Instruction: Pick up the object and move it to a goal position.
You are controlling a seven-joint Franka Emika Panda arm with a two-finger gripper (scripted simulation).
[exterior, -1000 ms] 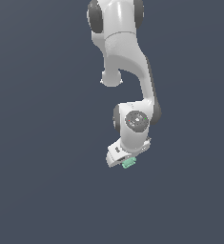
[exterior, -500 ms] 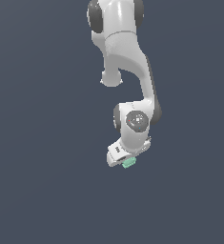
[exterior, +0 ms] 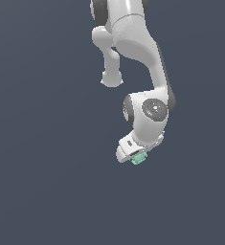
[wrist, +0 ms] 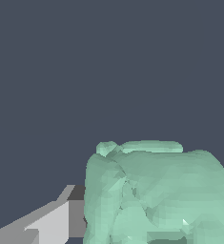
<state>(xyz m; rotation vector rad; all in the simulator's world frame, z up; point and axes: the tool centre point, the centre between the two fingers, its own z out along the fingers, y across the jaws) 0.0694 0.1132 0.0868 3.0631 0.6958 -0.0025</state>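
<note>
The object [exterior: 139, 159] is a small mint-green lumpy block sitting at the tip of my white gripper [exterior: 135, 158], held clear of the dark surface in the exterior view. My hand hides the fingers there. In the wrist view the object [wrist: 156, 193] fills much of the picture, and one grey finger [wrist: 46, 221] lies against its side. The other finger is out of view behind the block. My gripper is shut on the object.
A uniform dark blue-grey background [exterior: 47, 182] surrounds the arm [exterior: 133, 52] in both views. No other objects, containers or edges show.
The arm, with the green block in its grip, has shifted slightly toward the exterior view's right and a little upward. The grip has stayed the same.
</note>
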